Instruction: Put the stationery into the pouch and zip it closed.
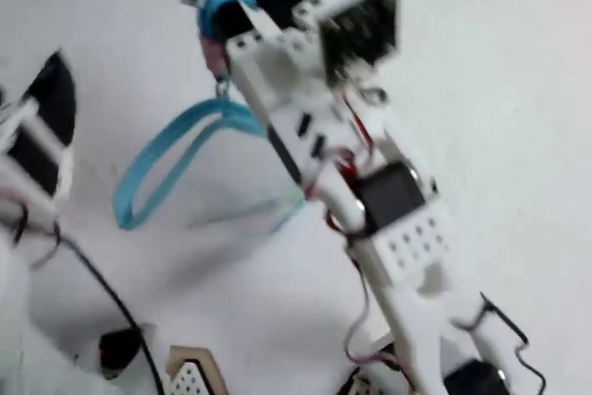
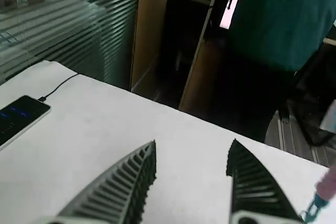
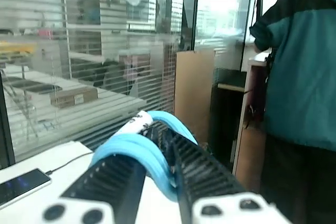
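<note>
The white table [image 1: 499, 90] is noted as the work surface. The blue-trimmed pouch [image 1: 171, 159] is held up toward eleven o'clock in the high view. Its strap is pinched by the right gripper [image 3: 157, 140], judged to keep the mouth hanging open for loading. The left gripper [image 2: 192, 148], at nine o'clock, is spread, apparently readied for stationery or the pink zipper pull [image 2: 321, 195].

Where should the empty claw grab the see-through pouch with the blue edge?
Probably at the low end of its blue rim, coming in from the left arm's side. The clear blue-edged pouch hangs from the shut right gripper. Its rim bows into an open loop towards the open left gripper, so that end looks free and nearest.
</note>
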Robot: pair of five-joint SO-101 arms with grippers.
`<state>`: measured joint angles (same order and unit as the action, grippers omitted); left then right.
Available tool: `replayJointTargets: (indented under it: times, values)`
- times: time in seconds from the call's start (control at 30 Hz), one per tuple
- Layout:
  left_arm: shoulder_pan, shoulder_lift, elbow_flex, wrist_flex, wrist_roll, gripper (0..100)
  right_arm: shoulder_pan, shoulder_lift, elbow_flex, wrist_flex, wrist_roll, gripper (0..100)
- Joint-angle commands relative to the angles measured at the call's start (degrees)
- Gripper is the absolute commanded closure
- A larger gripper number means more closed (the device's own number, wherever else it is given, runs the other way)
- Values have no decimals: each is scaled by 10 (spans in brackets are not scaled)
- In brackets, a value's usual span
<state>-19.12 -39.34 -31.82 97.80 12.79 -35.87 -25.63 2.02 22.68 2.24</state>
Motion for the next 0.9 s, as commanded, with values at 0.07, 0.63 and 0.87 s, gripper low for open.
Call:
replayJointTargets:
  times: [0.07, 0.63, 0.87]
  values:
    - [-11, -10, -75, 45, -23, 790, -2, 104, -148, 5, 5, 982]
    - [-6, -186, 77, 40, -40, 871, 36, 344, -532, 210, 7, 982]
    - [209, -189, 210, 40, -52, 939, 42, 376, -560, 286, 5, 982]
